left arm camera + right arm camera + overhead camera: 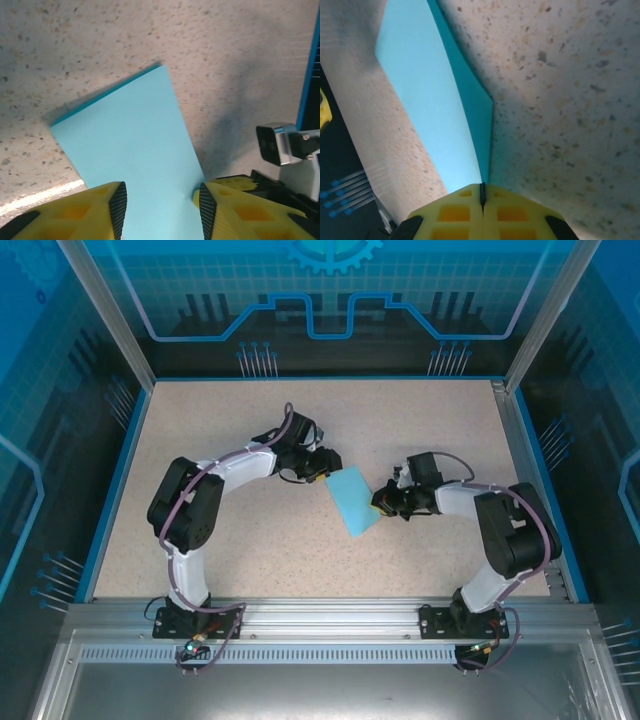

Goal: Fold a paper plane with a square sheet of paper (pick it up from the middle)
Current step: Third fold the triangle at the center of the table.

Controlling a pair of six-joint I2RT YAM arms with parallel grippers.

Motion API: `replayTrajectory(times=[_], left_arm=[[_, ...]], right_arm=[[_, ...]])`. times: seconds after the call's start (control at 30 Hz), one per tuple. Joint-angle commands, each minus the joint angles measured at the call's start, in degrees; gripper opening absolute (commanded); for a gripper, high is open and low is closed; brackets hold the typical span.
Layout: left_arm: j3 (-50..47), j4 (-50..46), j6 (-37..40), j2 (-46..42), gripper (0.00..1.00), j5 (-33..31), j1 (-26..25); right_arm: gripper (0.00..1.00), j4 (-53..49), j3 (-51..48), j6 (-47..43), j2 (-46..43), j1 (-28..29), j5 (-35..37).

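**Paper pinched at the right corner, left fingers open above the far end**

The right gripper point(481, 189) has its yellow fingers pressed together on the near right corner of the sheet of paper point(350, 498). From that seam two thin light-blue layers fan out, so the sheet looks folded in half. It lies mid-table between the arms, its long axis slanting from that corner away towards the left arm. There the left gripper point(161, 207) holds its ribbed black pads apart, with the smooth, crisp-edged paper below the gap. Neither arm is clearly nearer. The speckled beige table point(230, 430) lies beneath.
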Motion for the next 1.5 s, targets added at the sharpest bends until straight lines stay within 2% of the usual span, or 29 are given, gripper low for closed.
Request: replayTrajectory(times=[0.0,0.1,0.23,0.43,0.6,0.83,1.03,1.37,1.47], left_arm=[[-1.94,-0.68,-0.06,-2.0,0.47,1.48,0.18],[-2.37,0.18,-0.84,-1.55,0.47,2.0,-0.12],[-2.04,0.66,-1.9,0.42,0.46,2.73,-0.82],[-2.01,1.96,-3.27,2.74,0.44,2.66,-1.56],[-1.65,2.07,-4.12,5.08,0.42,2.49,-1.92],[-0.43,0.33,-3.96,8.46,0.38,1.34,-2.15],[0.06,-0.16,-2.14,10.04,0.36,0.88,-2.25],[2.35,1.13,4.74,11.56,0.36,2.69,-2.48],[3.34,0.76,5.34,12.1,0.36,3.25,-2.5]], right_arm=[[0.0,4.22,-2.13,10.49,-3.58,2.98,5.52],[0.01,4.54,-4.04,16.8,-5.46,6.15,10.83],[0.01,3.14,-4.42,21.51,-5.43,8.79,13.85],[0.03,1.89,-4.39,23.83,-5.82,12.45,16.14],[0.06,-1.36,-2.62,21.47,-4.95,12.85,14.16],[0.26,-5.21,-0.61,13.29,-5.65,12.89,11.21],[0.33,-6.98,1.4,6.14,-4.91,10.9,6.77],[0.36,-7.66,5.96,-0.92,1.15,6.11,-1.03],[0.31,-7.67,7.17,-1.31,3.04,5.97,-2.05]])
